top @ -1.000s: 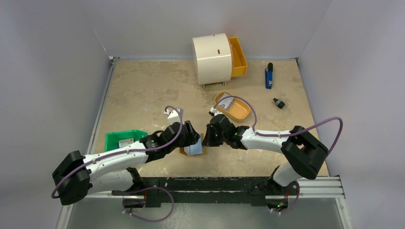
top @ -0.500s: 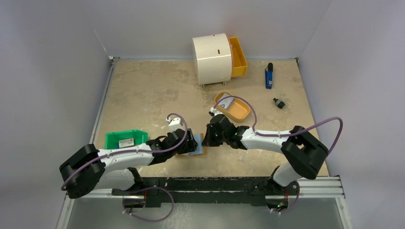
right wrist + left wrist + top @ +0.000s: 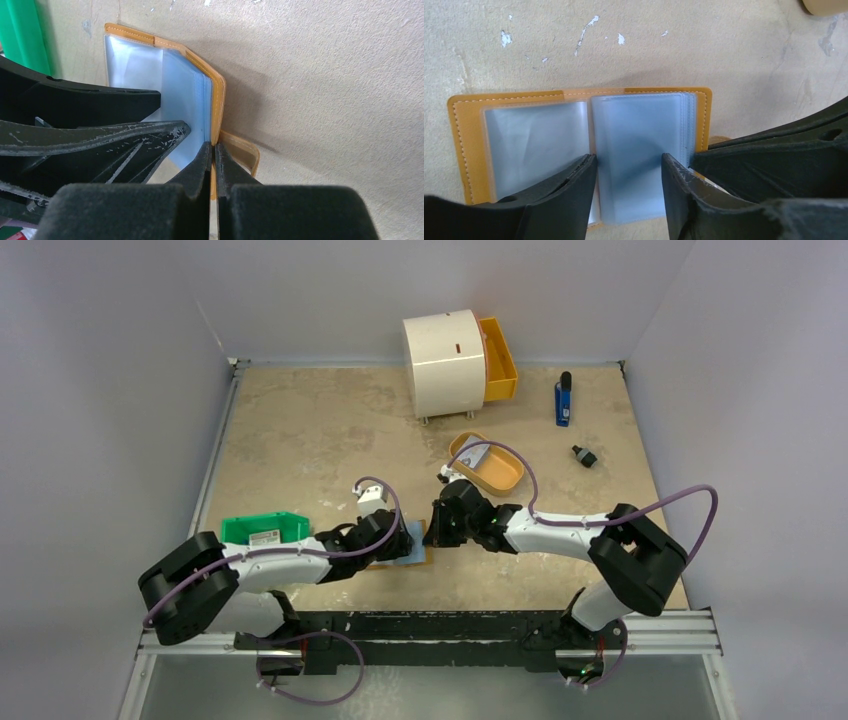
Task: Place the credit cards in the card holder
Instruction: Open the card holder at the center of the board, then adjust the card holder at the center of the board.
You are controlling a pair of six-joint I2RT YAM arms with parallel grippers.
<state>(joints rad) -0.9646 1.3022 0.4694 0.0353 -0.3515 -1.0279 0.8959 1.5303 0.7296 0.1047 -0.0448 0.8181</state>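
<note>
Dropping lower than a second ago, left gripper point(image 3: 629, 165) now sits on the open holder point(image 3: 466, 115) at the table's near centre, jaws apart astride a clear sleeve point(image 3: 639, 125). Right gripper point(image 3: 214, 148) pinches the holder's right cover. Sleeves look empty. A pale card point(image 3: 476, 456) seems to lie in the tray point(image 3: 505, 481), so loading isn't started.

One card holder point(image 3: 539, 140); one green bin point(image 3: 240, 530); one oval tray point(image 3: 505, 480)

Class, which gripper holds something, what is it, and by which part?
The right gripper pinches the card holder by its tan cover's edge; the left gripper is open, holding nothing.
</note>
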